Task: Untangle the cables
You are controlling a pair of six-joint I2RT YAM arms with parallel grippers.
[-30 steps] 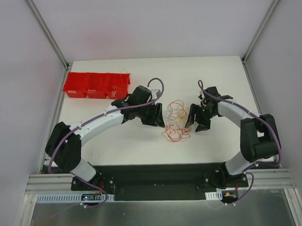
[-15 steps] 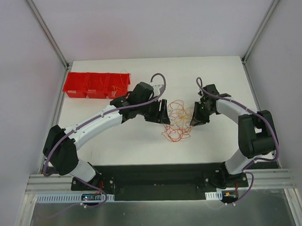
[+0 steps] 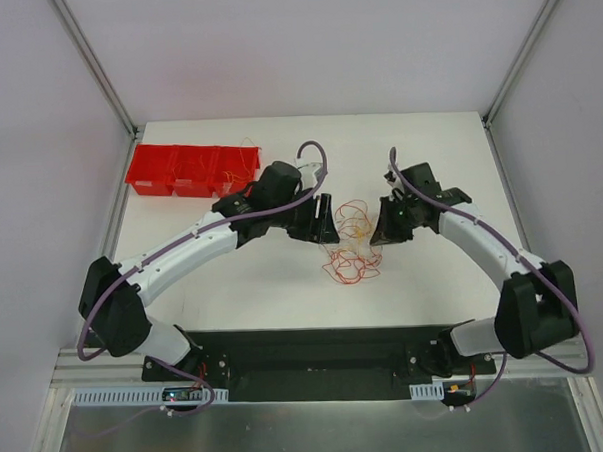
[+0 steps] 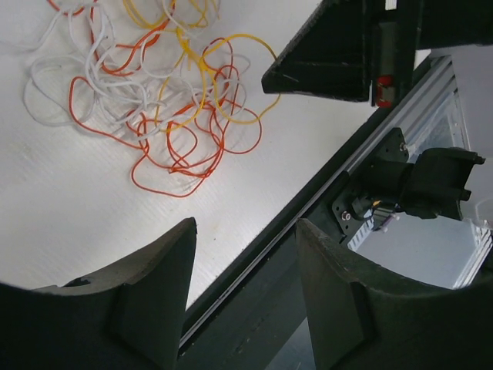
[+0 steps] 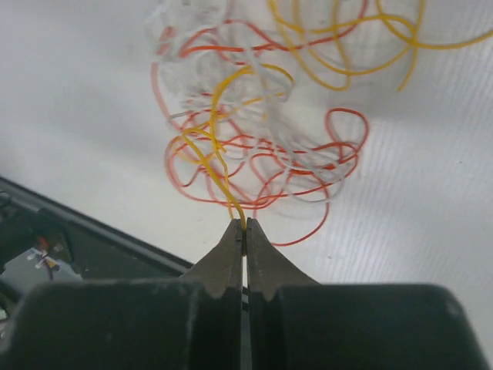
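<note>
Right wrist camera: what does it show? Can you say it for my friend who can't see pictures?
The right gripper has its two dark fingers pinched shut on one thin yellow cable. The strand leads up into a loose tangle of red, orange, yellow and white cables lying on a white table.

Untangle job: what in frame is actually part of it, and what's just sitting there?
In the job:
cables, tangled mid-table
yellow cable, pinched in the right fingers
left fingers, open beside the pile

Just there:
red bins at the far left, a few wires in the end one
table
</note>
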